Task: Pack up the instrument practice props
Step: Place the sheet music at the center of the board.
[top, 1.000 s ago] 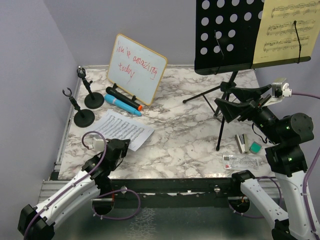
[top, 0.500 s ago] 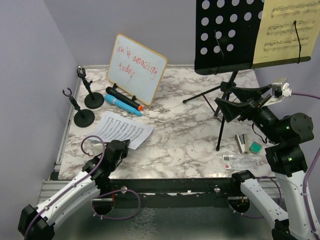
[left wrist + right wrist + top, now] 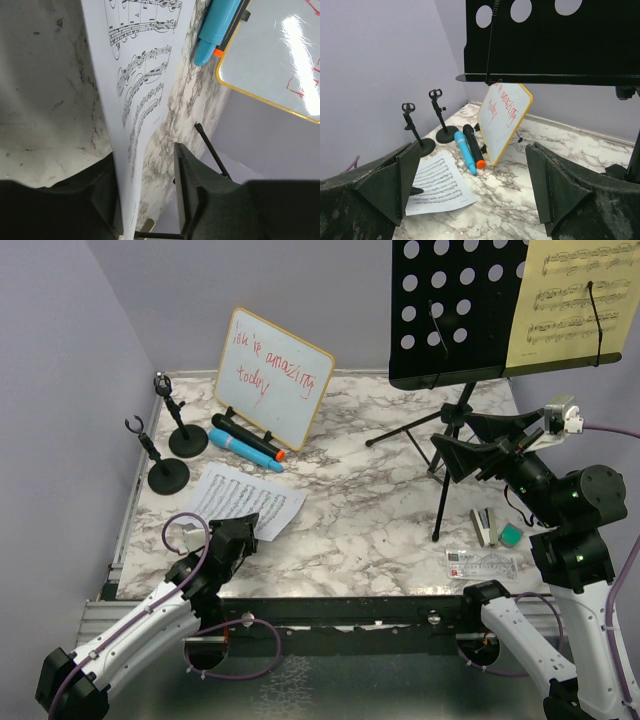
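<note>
Change: over the last second I am seeing only the left gripper (image 3: 243, 533) shifting slightly at the near corner of the white sheet music (image 3: 245, 500), and the sheet shifting slightly too. The rest is staying put.
White sheet music: lying on the table (image 3: 370, 510), near edge rising between the left fingers.
Left gripper: jaws apart, straddling that edge. I am judging it not yet clamped.
Right gripper (image 3: 470, 445): hanging wide apart and empty beside the music desk (image 3: 455, 310) pole.
Done: I am finding nothing packed. No case is showing.
Remaining: yellow sheet music (image 3: 570, 300) sitting clipped on the desk; blue microphone (image 3: 240, 448) and black microphone (image 3: 245, 436) lying against the whiteboard (image 3: 272, 375); both mic holders (image 3: 165, 465) standing at the left.
</note>
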Robot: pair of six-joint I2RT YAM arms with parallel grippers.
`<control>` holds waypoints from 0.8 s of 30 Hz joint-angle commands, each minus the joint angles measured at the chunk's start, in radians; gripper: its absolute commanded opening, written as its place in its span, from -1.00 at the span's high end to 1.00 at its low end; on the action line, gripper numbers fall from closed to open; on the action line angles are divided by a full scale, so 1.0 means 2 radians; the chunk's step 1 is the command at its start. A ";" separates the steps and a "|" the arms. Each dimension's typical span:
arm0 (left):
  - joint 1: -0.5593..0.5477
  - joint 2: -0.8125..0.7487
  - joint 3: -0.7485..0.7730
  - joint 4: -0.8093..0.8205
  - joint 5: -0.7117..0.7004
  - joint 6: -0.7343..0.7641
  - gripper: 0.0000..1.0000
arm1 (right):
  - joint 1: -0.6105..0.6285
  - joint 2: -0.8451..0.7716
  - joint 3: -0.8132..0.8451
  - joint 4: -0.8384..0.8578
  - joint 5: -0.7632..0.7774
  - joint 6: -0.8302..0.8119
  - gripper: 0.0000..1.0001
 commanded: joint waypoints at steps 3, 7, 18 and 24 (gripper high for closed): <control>0.003 0.005 0.008 0.007 0.019 0.012 -0.11 | -0.001 0.002 -0.002 0.001 0.012 -0.007 -0.86; 0.003 0.019 0.029 0.004 0.038 0.042 -0.43 | -0.001 0.002 -0.002 0.001 0.010 -0.006 -0.86; 0.003 0.073 0.083 -0.012 0.106 0.110 -0.68 | -0.001 -0.001 -0.002 -0.005 0.015 -0.009 -0.87; 0.002 0.072 0.109 -0.066 0.140 0.142 -0.82 | -0.001 -0.001 -0.002 -0.009 0.018 -0.010 -0.87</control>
